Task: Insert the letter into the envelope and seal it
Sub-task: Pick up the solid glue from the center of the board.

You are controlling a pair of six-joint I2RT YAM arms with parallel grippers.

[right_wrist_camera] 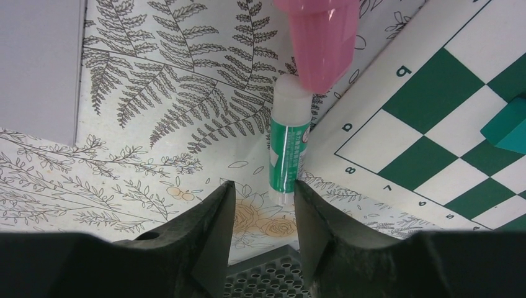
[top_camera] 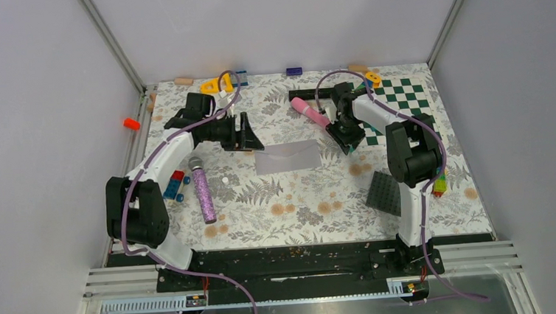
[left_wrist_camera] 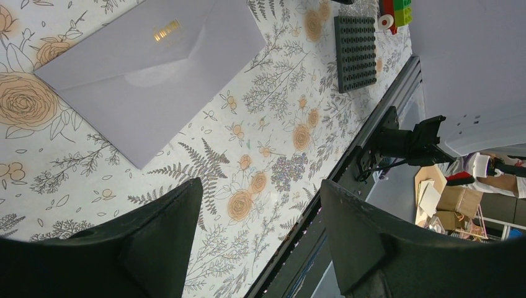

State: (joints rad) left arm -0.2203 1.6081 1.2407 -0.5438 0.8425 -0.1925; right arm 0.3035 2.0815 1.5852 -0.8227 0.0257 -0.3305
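The envelope (top_camera: 287, 156) lies flap-up in the middle of the table (top_camera: 301, 207). Your left fingers (left_wrist_camera: 155, 242) hang open beside it; your right fingers (right_wrist_camera: 205, 242) stand parted at a glue stick (right_wrist_camera: 288, 149).

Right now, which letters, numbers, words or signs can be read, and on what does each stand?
"b" and "a": border of the checkerboard.
"8", "7", "6" and "5": same border.
Gold mark on the envelope: too blurred to read.
Print on the glue stick: too small to read.
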